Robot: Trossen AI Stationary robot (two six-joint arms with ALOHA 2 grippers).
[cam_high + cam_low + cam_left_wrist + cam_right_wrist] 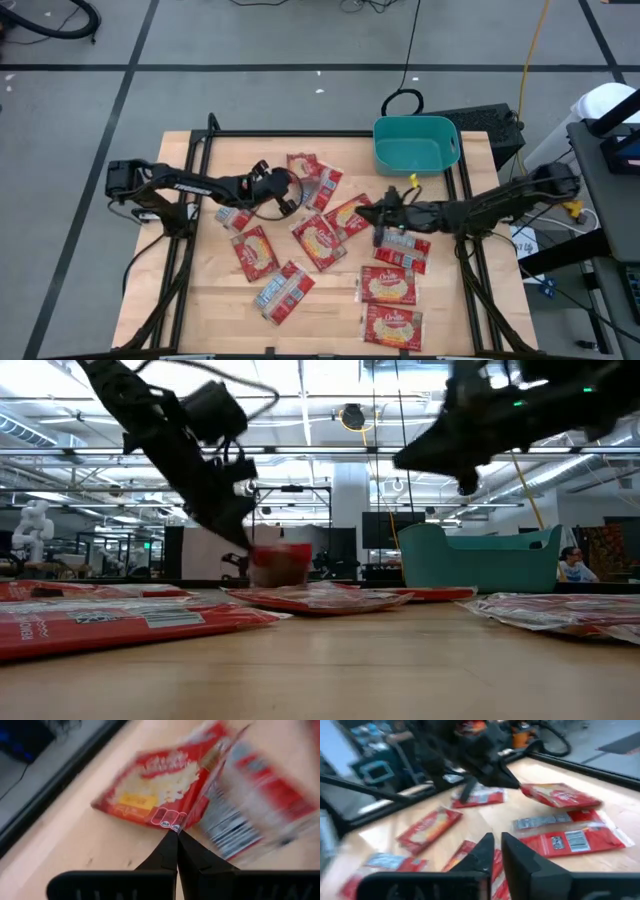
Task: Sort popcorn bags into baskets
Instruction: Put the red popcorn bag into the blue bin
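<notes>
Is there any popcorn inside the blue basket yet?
No. From above, the blue basket shows only its bare teal bottom, no popcorn bags. From table height its wall hides the inside. One bag is in the left gripper; the others lie on the table.

Light wooden tabletop [330, 300] on black metal frame [205, 150]; black keyboard [490, 122] to the right of it; seated person [572, 565] in far room; yellow cable [533, 45] on floor.

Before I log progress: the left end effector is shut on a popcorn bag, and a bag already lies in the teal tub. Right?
Not quite. The left end effector is shut on a popcorn bag, but the high view shows the teal tub with no bag in it.
</notes>
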